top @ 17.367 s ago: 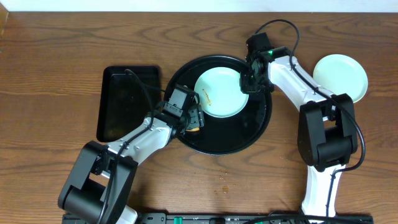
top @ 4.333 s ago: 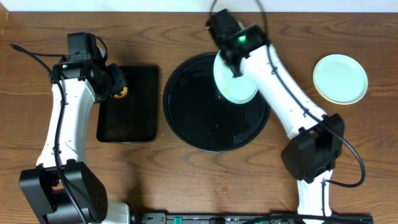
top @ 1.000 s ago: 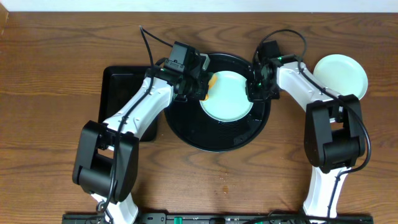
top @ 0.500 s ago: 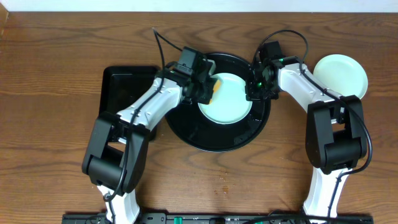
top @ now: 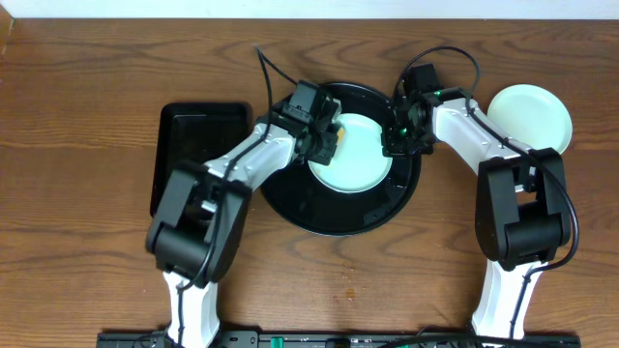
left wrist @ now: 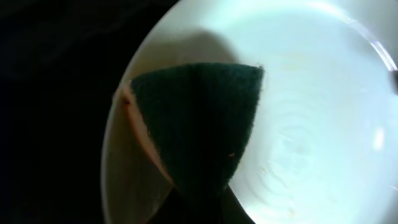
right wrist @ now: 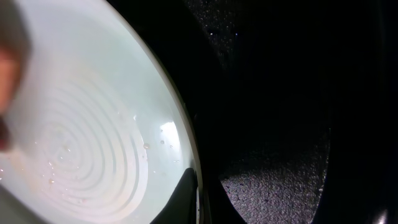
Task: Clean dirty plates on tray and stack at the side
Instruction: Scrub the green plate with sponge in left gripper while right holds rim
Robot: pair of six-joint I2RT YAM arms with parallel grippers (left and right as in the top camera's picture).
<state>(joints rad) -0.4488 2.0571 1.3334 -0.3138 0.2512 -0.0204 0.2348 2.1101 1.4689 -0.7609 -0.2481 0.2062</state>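
A pale blue plate [top: 356, 159] lies in the round black tray [top: 329, 213]. My left gripper [top: 327, 135] is shut on a sponge [top: 335, 130] with an orange body and presses it on the plate's upper left part. In the left wrist view the sponge's dark green face [left wrist: 199, 118] is turned up to the camera, near the plate's left rim. My right gripper [top: 393, 145] is shut on the plate's right rim. The right wrist view shows the rim [right wrist: 186, 143] pinched between the dark fingers [right wrist: 186, 193], with wet drops on the plate [right wrist: 81, 130].
Another pale plate [top: 529, 118] sits on the wooden table [top: 97, 68] to the right of the tray. A smaller rectangular black tray [top: 193, 159] lies to the left. A small stain [top: 348, 287] marks the table's front.
My left arm has swung a little to the right, sliding the sponge across the plate's upper left part. The right gripper has stayed on the rim.
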